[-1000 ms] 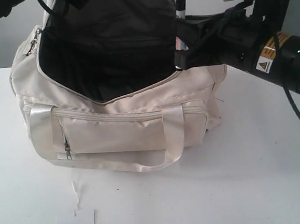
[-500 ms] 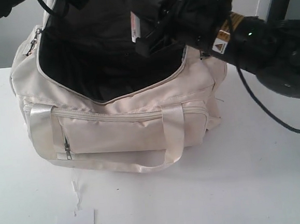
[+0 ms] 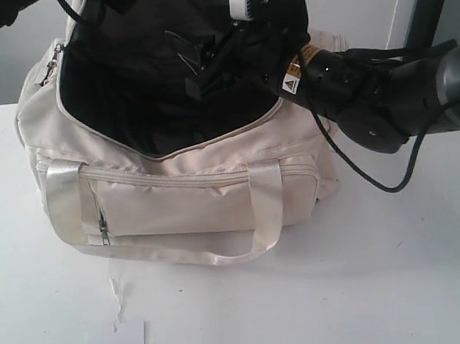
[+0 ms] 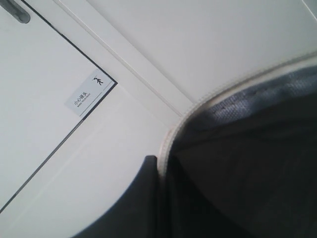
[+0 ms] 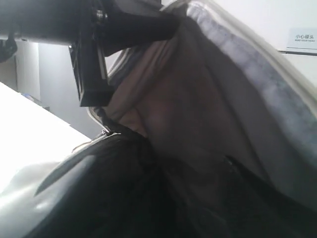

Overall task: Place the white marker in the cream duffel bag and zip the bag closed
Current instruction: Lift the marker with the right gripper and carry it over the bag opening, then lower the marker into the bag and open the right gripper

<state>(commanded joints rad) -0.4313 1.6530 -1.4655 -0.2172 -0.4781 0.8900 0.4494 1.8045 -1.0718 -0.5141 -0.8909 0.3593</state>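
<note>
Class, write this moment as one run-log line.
right gripper: open over cream duffel bag | white marker: not visible | bag top: unzipped

White table (image 3: 398, 286), evenly lit; pale wall (image 3: 361, 10) behind; a small sign (image 4: 88, 93) on a white panel (image 4: 39, 124).
</note>
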